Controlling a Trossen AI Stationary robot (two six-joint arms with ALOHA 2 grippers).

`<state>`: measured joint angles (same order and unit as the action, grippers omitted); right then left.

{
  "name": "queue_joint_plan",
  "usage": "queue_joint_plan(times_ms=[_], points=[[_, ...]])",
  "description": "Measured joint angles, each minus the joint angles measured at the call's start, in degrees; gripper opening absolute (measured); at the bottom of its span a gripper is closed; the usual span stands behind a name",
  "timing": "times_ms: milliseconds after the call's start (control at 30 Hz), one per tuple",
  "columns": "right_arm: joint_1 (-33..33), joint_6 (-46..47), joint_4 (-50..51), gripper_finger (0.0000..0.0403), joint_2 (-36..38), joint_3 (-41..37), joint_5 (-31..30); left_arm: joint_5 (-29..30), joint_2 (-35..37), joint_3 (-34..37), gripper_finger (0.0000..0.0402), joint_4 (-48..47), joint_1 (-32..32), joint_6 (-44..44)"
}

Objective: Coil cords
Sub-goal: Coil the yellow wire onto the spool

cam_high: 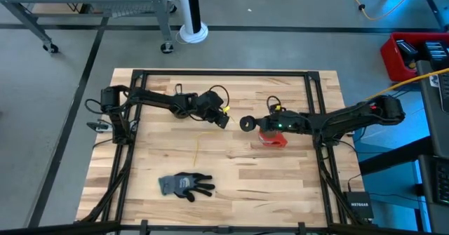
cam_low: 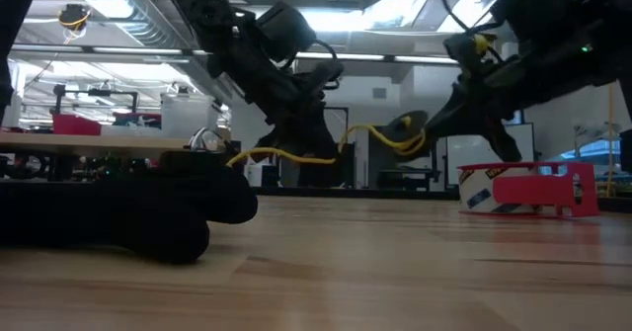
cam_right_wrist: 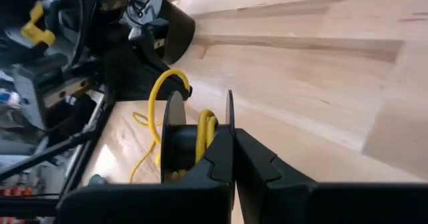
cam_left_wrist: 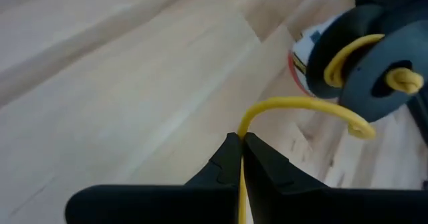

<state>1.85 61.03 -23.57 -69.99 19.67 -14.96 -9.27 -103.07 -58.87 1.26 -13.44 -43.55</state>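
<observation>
The left gripper (cam_left_wrist: 241,150) has its fingers (cam_left_wrist: 221,167) pressed together on the yellow cord (cam_left_wrist: 294,105), which runs up between them, arcs over and reaches a dark spool (cam_left_wrist: 364,67). The right gripper (cam_right_wrist: 233,150) has its fingers (cam_right_wrist: 264,167) clamped on one thin flange of that spool (cam_right_wrist: 175,144), with a few yellow turns already lying around the hub between the flanges. From above, the two grippers meet near the middle of the counter (cam_high: 295,186), the left gripper (cam_high: 222,117) just beside the spool (cam_high: 247,123) held by the right gripper (cam_high: 252,124). In the level view the cord (cam_low: 296,156) hangs in a shallow curve between the two arms, clear of the wood, and loops at the spool (cam_low: 405,131). A red tape holder (cam_high: 273,138) sits under the right arm, and a grey and black glove (cam_high: 186,185) lies nearer the front edge, well apart from both arms.
</observation>
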Motion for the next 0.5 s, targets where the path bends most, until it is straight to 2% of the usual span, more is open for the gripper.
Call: queue_joint_plan(times_ms=[267, 500], points=[[0.00, -7.83, 11.62, 0.0005, -4.43, 9.44, 0.04, -0.71, 0.00, 0.00, 0.0000, -8.38, -2.75, 0.01], [-0.02, -10.79, 17.28, 0.0005, -4.97, 13.85, 0.00, -0.82, 0.00, -0.02, 0.0000, -9.18, -5.22, 0.24]])
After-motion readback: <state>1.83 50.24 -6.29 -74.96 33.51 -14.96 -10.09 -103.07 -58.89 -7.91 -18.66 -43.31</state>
